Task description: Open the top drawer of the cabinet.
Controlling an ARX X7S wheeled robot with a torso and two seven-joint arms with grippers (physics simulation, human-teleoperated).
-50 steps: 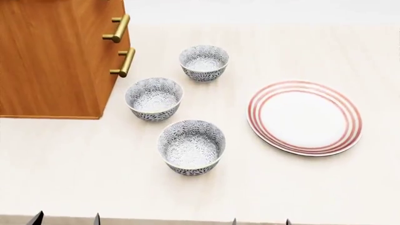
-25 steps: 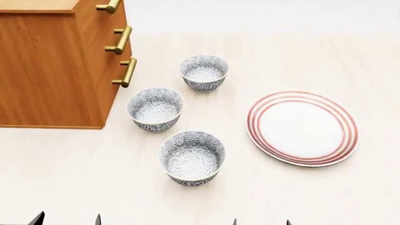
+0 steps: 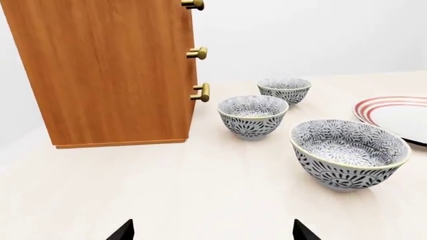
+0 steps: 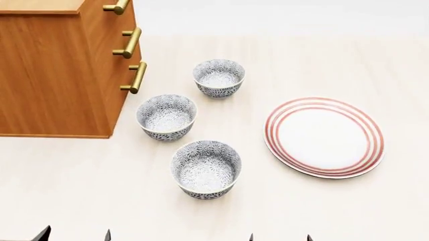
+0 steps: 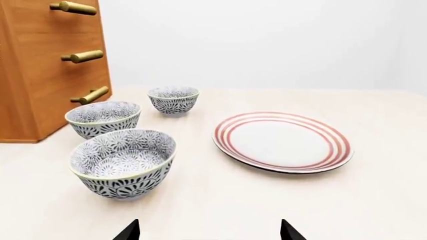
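The cabinet (image 4: 54, 75) is an orange-brown wooden chest at the table's far left. It also shows in the left wrist view (image 3: 113, 70) and the right wrist view (image 5: 40, 85). Three brass bar handles sit on its front. The top drawer (image 5: 33, 17) is shut, flush with the front, and its handle (image 4: 117, 7) (image 5: 73, 7) (image 3: 193, 5) is the highest one. My left gripper (image 4: 74, 236) (image 3: 213, 232) is open and empty at the near table edge, far from the cabinet. My right gripper (image 4: 280, 238) (image 5: 209, 232) is open and empty at the near edge too.
Three patterned blue-grey bowls stand to the right of the cabinet: a far one (image 4: 218, 78), a middle one (image 4: 166, 117) and a near one (image 4: 206, 168). A white plate with red rings (image 4: 324, 136) lies at the right.
The head view tilted up early on, so everything sits lower in it and the cabinet's top and top handle came into view. Since half a second ago nothing has moved.
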